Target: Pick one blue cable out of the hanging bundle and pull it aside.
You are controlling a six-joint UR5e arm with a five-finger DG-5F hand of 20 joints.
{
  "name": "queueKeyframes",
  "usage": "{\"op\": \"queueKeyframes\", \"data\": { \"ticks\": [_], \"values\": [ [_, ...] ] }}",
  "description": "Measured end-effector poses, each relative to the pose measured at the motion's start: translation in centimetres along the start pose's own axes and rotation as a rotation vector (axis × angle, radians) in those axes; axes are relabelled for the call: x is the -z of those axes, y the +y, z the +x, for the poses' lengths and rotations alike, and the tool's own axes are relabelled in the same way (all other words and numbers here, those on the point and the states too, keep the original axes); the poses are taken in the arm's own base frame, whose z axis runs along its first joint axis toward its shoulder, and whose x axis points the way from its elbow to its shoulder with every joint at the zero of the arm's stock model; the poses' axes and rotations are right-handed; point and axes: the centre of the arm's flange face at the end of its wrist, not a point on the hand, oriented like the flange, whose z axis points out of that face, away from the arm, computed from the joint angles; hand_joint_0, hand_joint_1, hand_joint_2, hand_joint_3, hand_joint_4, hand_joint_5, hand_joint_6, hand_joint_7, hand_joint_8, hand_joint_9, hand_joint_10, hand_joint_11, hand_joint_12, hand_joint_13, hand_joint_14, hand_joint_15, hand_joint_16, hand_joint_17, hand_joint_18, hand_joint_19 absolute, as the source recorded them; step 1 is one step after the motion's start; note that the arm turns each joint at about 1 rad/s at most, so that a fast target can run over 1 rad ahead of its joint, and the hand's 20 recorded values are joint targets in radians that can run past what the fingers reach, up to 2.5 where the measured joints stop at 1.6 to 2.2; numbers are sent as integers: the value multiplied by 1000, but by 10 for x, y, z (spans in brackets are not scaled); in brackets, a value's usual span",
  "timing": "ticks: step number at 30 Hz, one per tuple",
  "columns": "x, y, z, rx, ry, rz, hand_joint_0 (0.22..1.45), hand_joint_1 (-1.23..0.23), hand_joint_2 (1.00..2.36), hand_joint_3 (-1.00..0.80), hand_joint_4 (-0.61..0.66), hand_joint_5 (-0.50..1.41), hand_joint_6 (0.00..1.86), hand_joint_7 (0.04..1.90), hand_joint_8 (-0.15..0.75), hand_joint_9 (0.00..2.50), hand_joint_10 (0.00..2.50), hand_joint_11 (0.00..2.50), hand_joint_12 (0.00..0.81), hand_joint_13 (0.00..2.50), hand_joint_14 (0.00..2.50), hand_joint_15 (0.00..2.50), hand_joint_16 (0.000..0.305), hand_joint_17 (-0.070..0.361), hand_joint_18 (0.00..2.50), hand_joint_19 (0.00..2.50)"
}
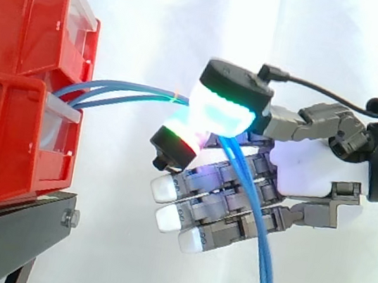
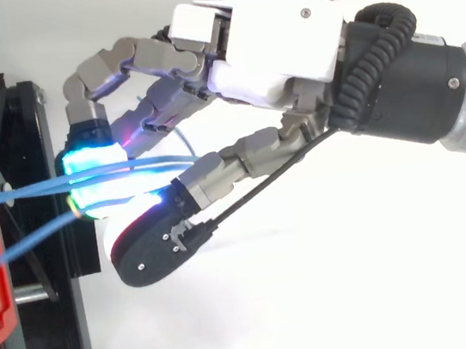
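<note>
Three thin blue cables [image 1: 132, 91] come out of the front of the red bins [image 1: 14, 73] and run right to my hand [image 1: 306, 170]. There a cyan-green glowing pad [image 1: 226, 104] above and a red-green glowing pad [image 1: 178, 140] below close on them. Past the pinch the cables drop in front of the curled fingers and hang down [image 1: 261, 252]. In the top view two strands [image 2: 27, 190] lie across the cyan pad [image 2: 94, 172], and a third strand [image 2: 26, 244] meets its lower edge. Which strands are actually clamped is hidden. The hand [image 2: 276, 47] reaches in from the right.
The red bins are stacked on a black stand [image 1: 5, 228] at the left; from above the stand [image 2: 54, 321] sits just left of the fingertips. A white curtain lies behind, with free room right of and below the hand.
</note>
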Motion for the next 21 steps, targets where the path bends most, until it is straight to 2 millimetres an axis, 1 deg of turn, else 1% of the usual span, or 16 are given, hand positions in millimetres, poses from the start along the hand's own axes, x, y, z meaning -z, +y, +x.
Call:
{"op": "queueKeyframes", "data": {
  "ticks": [2, 7, 8, 9, 10, 11, 12, 14, 15, 16, 18, 20, 21],
  "values": [
    [0, 0, 0, 0, 0, 0, 449, -883, 1000, -500, 51, -123, 889, 1103, 262, 908, 14, 400, 396, 816, 12, 333, 49, 110, 736, 262],
    [0, 0, -1, -1, -1, -1, 417, -810, 1000, -500, 71, -123, 879, 1084, 283, 926, 13, 399, 420, 823, 12, 332, 53, 120, 752, 275],
    [0, 1, -1, -1, -1, -1, 413, -751, 1000, -500, 78, -122, 875, 1083, 284, 927, 13, 402, 421, 824, 12, 340, 54, 122, 755, 280],
    [0, 1, -1, -1, -1, -2, 412, -747, 1000, -500, 81, -122, 874, 1084, 287, 927, 11, 398, 421, 824, 13, 337, 54, 122, 756, 280],
    [-1, 1, -1, -1, -1, -2, 411, -713, 1000, -500, 78, -122, 872, 1076, 292, 932, 11, 398, 422, 828, 11, 337, 55, 124, 757, 287],
    [-1, 2, -1, -1, -1, -3, 426, -651, 1000, -500, 80, -123, 869, 1078, 292, 931, 11, 402, 419, 825, 11, 335, 54, 122, 749, 292],
    [-1, 2, -1, -2, -1, -3, 433, -632, 1000, -500, 80, -123, 867, 1087, 288, 932, 11, 397, 419, 824, 12, 345, 54, 121, 743, 295],
    [-1, 2, -2, -2, -1, -3, 506, -562, 1000, -500, 63, -128, 861, 1114, 269, 924, 13, 413, 392, 800, 12, 347, 48, 108, 695, 334],
    [-1, 2, -2, -2, -2, -3, 520, -552, 1000, -500, 62, -128, 860, 1121, 263, 921, 13, 412, 389, 795, 13, 349, 47, 107, 685, 336],
    [-1, 1, -2, -2, -2, -3, 568, -556, 1000, -500, 56, -130, 857, 1150, 255, 912, 13, 414, 379, 784, 13, 360, 45, 102, 659, 361],
    [-1, 2, -2, -2, -2, -3, 577, -578, 1006, -446, 49, -131, 855, 1160, 255, 909, 13, 412, 379, 782, 13, 359, 45, 102, 652, 361],
    [-1, 1, -2, -2, -2, -3, 578, -682, 1019, -259, 47, -144, 863, 1200, 257, 867, 13, 424, 385, 762, 14, 363, 46, 104, 641, 362],
    [-1, 2, -2, -2, -2, -3, 578, -701, 1021, -230, 48, -150, 869, 1221, 261, 859, 13, 415, 386, 762, 13, 358, 47, 105, 639, 369]
  ]
}}
